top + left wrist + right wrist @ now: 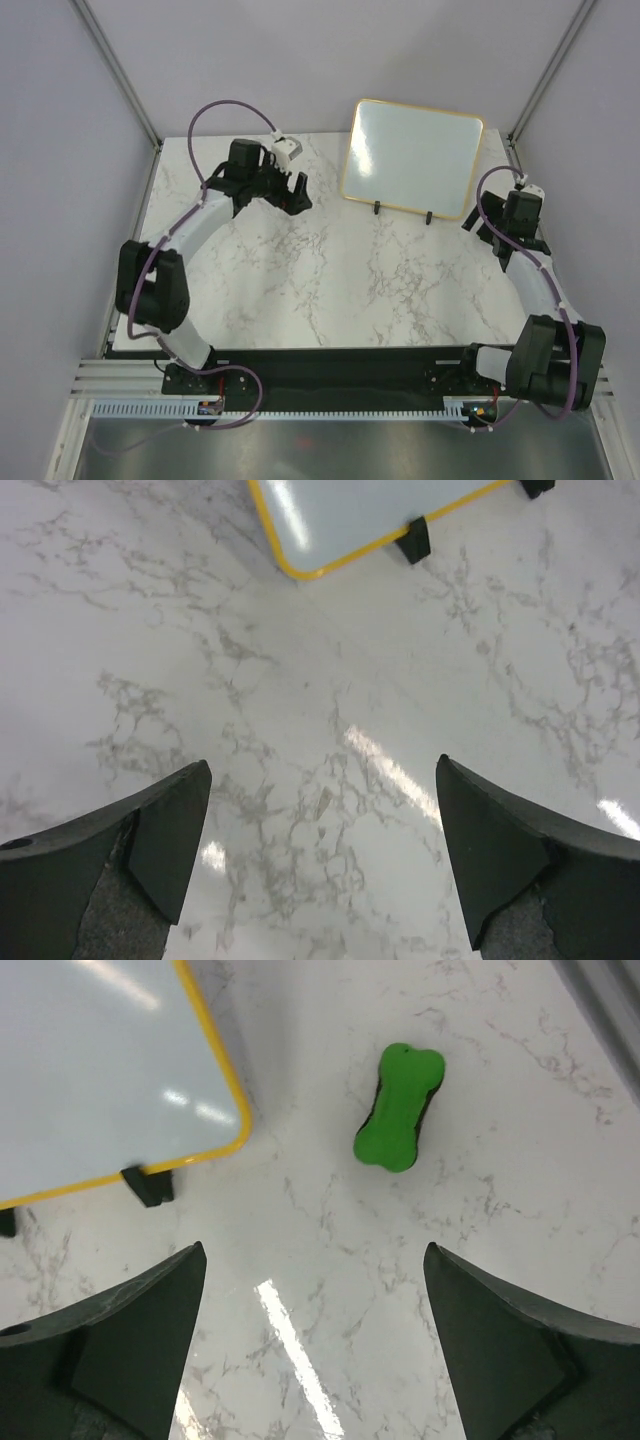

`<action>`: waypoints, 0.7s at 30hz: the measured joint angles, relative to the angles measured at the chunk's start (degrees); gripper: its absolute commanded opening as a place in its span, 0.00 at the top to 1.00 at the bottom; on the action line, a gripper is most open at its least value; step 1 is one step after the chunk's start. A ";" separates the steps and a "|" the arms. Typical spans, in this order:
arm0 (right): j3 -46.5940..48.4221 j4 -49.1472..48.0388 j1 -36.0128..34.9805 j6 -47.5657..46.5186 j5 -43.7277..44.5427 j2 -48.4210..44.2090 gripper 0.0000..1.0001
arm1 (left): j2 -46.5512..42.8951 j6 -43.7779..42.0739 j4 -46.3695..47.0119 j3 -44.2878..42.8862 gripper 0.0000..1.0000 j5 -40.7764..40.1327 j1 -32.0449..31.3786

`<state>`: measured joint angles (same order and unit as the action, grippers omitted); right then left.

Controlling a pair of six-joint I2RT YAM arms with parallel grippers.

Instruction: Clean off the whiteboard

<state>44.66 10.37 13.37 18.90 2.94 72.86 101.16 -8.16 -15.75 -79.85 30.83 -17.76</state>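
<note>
Marble bench [300,290]: white stone with grey veins, it is carrying everything you are looking at and is throwing back streaks of light.

Whiteboard [412,158]: it is standing at the far right of the bench, propped on two black clip feet [148,1185] and tilting back so that you are seeing its face from above. Its thin frame is looking pale in the top view and yellow in both wrist views. The glossy face is catching glare.

Left end effector [322,770]: it is hovering over the far left part of the bench. Its jaws are standing wide apart and gripping nothing, with bare marble showing between them. The whiteboard's lower left corner is sitting ahead of it, well apart.

Right end effector [314,1250]: it is hanging near the right edge of the bench, on the near side of the whiteboard's right foot. Its jaws are spreading wide and holding nothing.

Green eraser [399,1108]: bone-shaped, it is lying flat on the bench to the right of the whiteboard's lower right corner, apart from it. It is sitting ahead of your right end effector and touching neither jaw.
</note>
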 measured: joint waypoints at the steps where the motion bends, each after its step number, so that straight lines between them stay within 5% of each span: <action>1: -1.03 0.46 -0.72 0.02 -0.42 -2.01 0.02 | -3.89 -1.88 -0.68 3.56 0.01 -2.12 -0.02; 10: -9.60 2.71 -3.43 0.42 -7.54 -13.92 0.02 | -30.86 -12.11 -8.70 29.00 0.01 -15.45 0.07; 21: -15.08 4.35 -4.44 0.59 -14.03 -22.29 0.02 | -51.76 -13.79 -12.61 45.29 0.01 -21.29 1.07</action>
<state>29.58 14.72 8.93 19.49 -11.09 50.57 49.41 -21.96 -28.36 -34.57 9.54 -16.69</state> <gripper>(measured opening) 0.979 0.992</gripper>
